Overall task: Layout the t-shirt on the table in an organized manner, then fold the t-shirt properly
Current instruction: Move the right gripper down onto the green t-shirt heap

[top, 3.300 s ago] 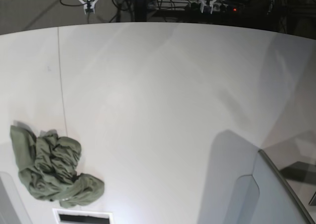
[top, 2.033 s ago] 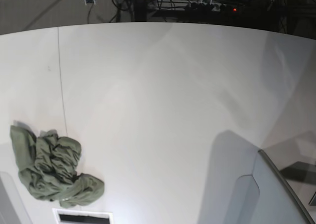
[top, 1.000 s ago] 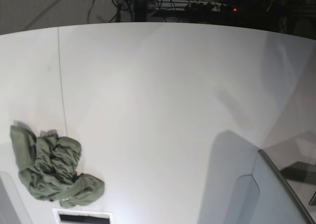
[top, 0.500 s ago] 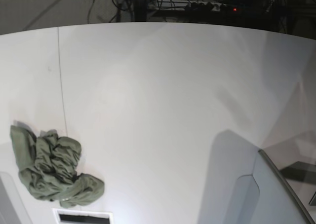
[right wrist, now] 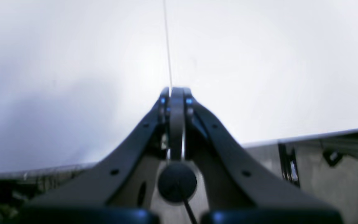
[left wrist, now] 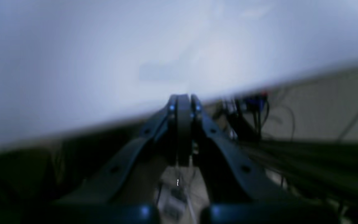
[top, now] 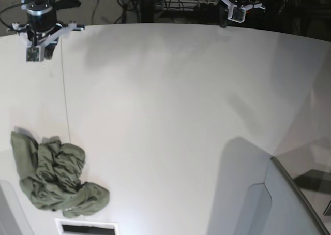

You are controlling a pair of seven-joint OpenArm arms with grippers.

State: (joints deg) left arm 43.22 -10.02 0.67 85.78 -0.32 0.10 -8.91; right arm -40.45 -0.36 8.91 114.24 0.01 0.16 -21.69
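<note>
Our right gripper (top: 39, 51) and left gripper (top: 227, 21), both pinched closed and empty, hover near the table's (top: 170, 116) far edge because the crumpled t-shirt (top: 54, 175) awaits at the near corner.

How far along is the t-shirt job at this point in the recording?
Nothing looks done: the t-shirt lies crumpled in a heap at the near corner of the table. In hand: both arms are only reaching in over the far edge, the right gripper and left gripper both shut and empty, well away from the cloth. Left: picking it up, spreading it flat, and every fold.
</note>
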